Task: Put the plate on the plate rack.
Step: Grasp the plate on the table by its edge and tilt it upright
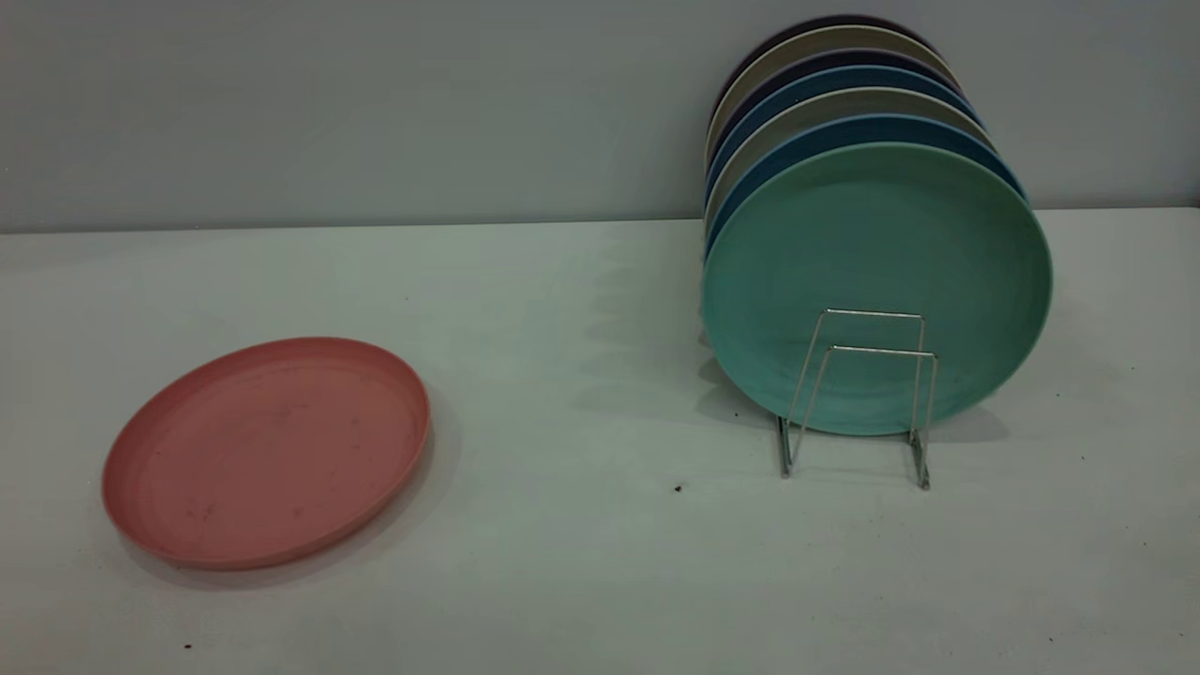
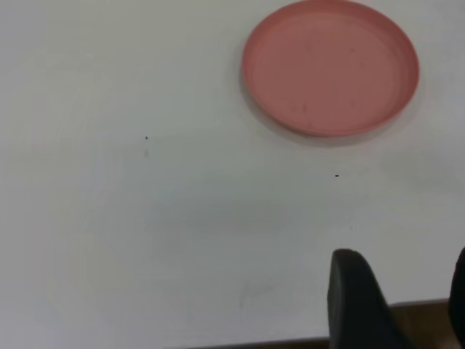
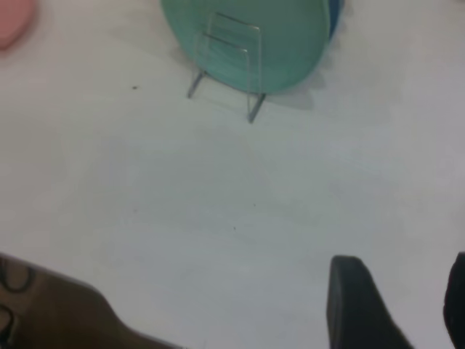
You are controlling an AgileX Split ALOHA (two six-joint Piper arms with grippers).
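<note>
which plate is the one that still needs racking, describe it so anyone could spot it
Start at the plate rack on the table's right side, packed with upright plates behind a teal-green plate. Look far left: the plate lies flat and alone, the only salmon-pink one.

A white table point(image 1: 581, 581) fills the foreground, marked with a few tiny dark specks point(image 1: 677, 487). Behind it rises a plain pale grey wall point(image 1: 356, 103). At the right, a row of plates stands on edge: a teal-green plate point(image 1: 877, 272) in front, with blue plates point(image 1: 848, 131) and beige plates point(image 1: 834, 101) lined up behind it.
</note>
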